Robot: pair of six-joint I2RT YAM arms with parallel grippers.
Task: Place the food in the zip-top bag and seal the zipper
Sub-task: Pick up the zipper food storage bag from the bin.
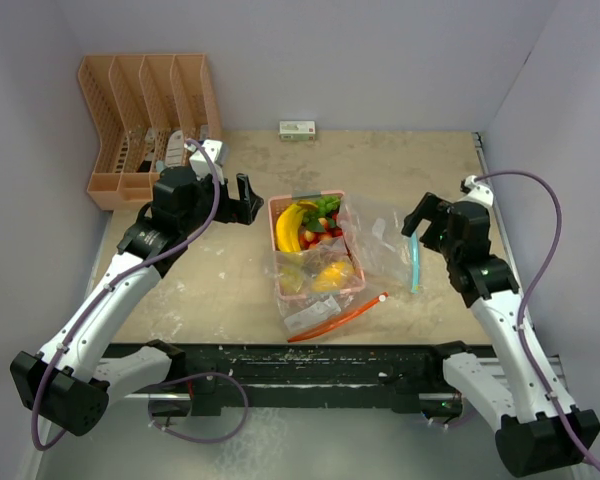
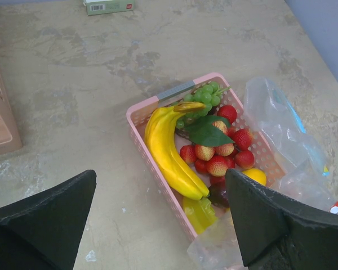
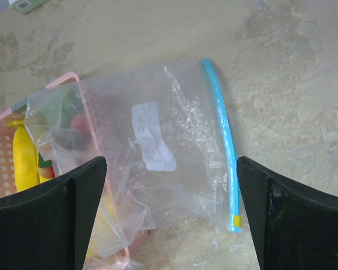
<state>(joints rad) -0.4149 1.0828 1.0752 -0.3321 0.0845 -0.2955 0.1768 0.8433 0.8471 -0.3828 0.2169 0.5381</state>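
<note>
The food sits in a pink basket (image 1: 277, 210) at mid-table: yellow bananas (image 1: 290, 228), red strawberries (image 2: 217, 157), green grapes (image 2: 205, 95) and a yellow-orange mango (image 1: 332, 275). A clear zip-top bag (image 1: 380, 240) with a blue zipper (image 1: 414, 265) lies flat to the basket's right, its edge draped over the basket's right side. My left gripper (image 1: 235, 205) hovers open left of the basket; in the left wrist view the bananas (image 2: 172, 149) lie between its fingers. My right gripper (image 1: 420, 222) hangs open above the bag (image 3: 158, 146), straddling it and the blue zipper (image 3: 219, 118).
A second clear bag with a red zipper (image 1: 335, 320) lies at the basket's near end, partly over it. An orange file rack (image 1: 145, 120) stands at the back left. A small green-and-white box (image 1: 298, 130) lies by the back wall. Walls close in both sides.
</note>
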